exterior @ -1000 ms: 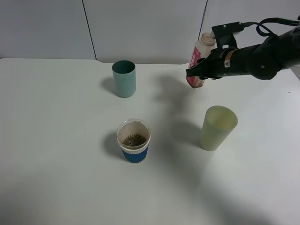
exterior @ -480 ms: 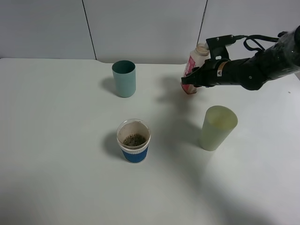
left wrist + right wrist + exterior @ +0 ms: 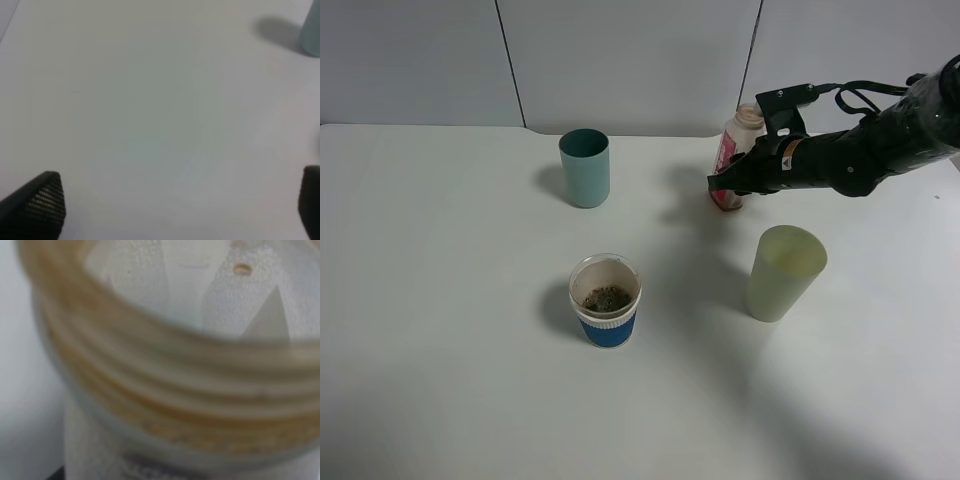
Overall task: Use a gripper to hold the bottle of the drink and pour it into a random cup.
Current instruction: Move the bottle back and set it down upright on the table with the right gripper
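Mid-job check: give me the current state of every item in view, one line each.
bottle: upright, capless, gripped, base at or near the table.
right gripper: shut on the bottle.
left gripper: open, holding nothing.
white and blue cup: upright, dark residue inside.
teal cup: upright.
pale green cup: upright.

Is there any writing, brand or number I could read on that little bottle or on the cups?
Nothing can be read.
Bottle, held in the right gripper: pink-red label with print, too small from the high camera; a dark blurred strip in the right wrist view.
Blue-banded cup: no text seen.
Teal cup: plain.
Pale green cup: plain.
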